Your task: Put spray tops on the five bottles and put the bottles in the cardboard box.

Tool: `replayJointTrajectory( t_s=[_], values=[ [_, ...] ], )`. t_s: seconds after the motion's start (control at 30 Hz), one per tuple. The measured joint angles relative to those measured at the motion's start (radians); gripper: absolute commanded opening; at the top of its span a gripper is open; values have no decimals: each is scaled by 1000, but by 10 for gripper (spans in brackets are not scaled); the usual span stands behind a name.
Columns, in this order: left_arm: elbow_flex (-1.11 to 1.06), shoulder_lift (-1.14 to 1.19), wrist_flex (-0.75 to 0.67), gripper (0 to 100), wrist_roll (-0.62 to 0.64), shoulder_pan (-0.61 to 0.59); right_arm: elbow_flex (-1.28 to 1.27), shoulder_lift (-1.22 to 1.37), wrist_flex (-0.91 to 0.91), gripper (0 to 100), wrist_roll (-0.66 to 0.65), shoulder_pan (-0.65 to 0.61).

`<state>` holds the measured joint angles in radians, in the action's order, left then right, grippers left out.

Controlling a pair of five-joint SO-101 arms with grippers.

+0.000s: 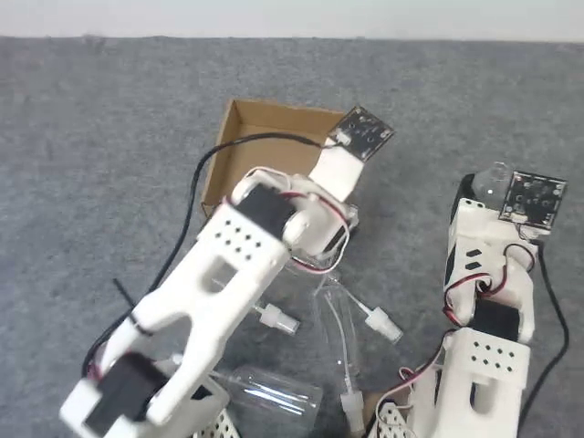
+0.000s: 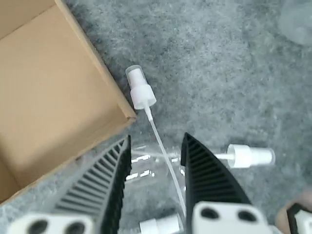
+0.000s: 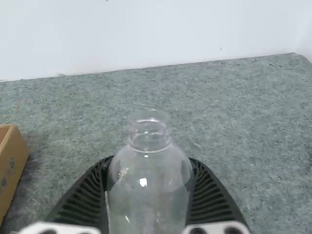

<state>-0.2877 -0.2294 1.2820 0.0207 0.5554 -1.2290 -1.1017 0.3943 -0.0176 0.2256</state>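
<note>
A: How far along?
B: Barely begun: cardboard box [image 1: 265, 146], upper centre, looks empty; spray tops [image 1: 376, 321] lie loose below
A: Grippers?
B: The left gripper [image 2: 156, 141] stands apart; right gripper [image 3: 148, 170] clamps an uncapped bottle [image 1: 491, 182], right side

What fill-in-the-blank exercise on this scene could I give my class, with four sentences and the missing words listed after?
1. The right end effector is shut on a clear bottle with ____ screwed onto its neck.
2. The left end effector hovers over the carpet with its jaws ____.
3. A spray top lies ____ the cardboard box, not inside it.
4. In the high view, a second bottle lies on its ____.
Missing words: nothing; open; outside; side.
</note>
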Motion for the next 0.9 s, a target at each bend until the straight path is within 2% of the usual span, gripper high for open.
replayJointTrajectory(
  t_s=[0.63,0.9],
  values=[
    [341,440,0,159,32,15,0,0,0,9,0,0],
    [514,617,72,159,51,12,0,0,0,9,0,0]
  ],
)
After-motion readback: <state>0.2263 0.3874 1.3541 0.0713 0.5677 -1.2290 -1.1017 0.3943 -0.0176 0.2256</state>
